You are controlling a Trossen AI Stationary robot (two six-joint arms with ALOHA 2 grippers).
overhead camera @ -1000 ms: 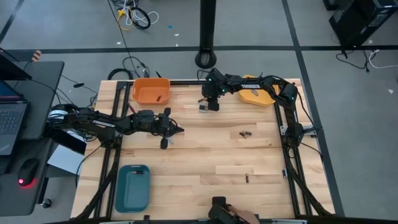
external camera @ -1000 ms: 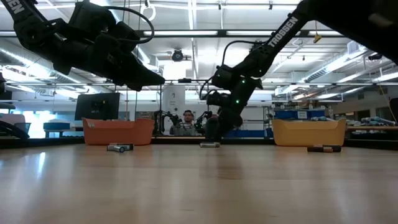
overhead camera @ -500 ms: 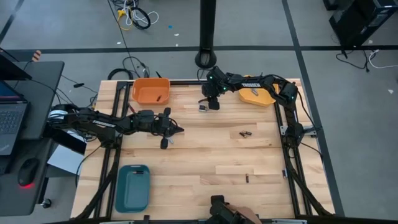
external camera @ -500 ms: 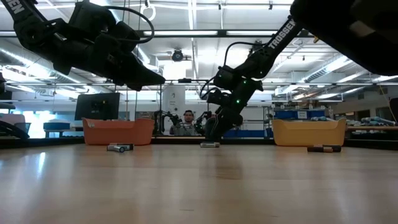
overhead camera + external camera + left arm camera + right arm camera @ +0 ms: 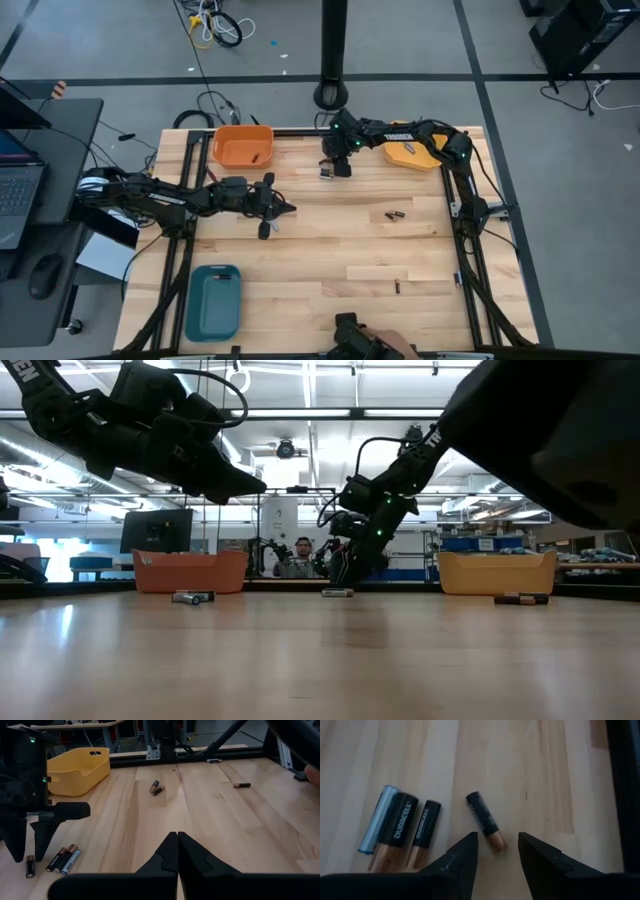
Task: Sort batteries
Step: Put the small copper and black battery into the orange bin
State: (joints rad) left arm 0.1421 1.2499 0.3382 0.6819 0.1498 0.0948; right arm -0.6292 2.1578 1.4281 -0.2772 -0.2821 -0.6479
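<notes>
Several small batteries lie on their sides on the wooden table. A cluster [image 5: 325, 172] lies near the far edge. In the right wrist view it is a dark battery with a copper end [image 5: 486, 821] and three more beside it [image 5: 400, 830]. My right gripper [image 5: 496, 851] is open above them, pointing down, a finger on either side of the lone battery's copper end without touching it. More batteries lie at mid table [image 5: 393, 214] and nearer [image 5: 396, 286]. My left gripper [image 5: 177, 851] is shut, raised over the table's left half [image 5: 285, 210].
An orange tray [image 5: 243, 145] and a yellow tray [image 5: 410, 152] stand at the far edge, and a teal tray [image 5: 213, 300] at the near left corner. A person's hand [image 5: 385, 345] shows at the near edge. Bare wood lies between the arms.
My right gripper has shifted slightly toward the table's left and tipped over the far cluster of batteries, with its arm swinging lower. The batteries and my left arm have stayed where they were.
</notes>
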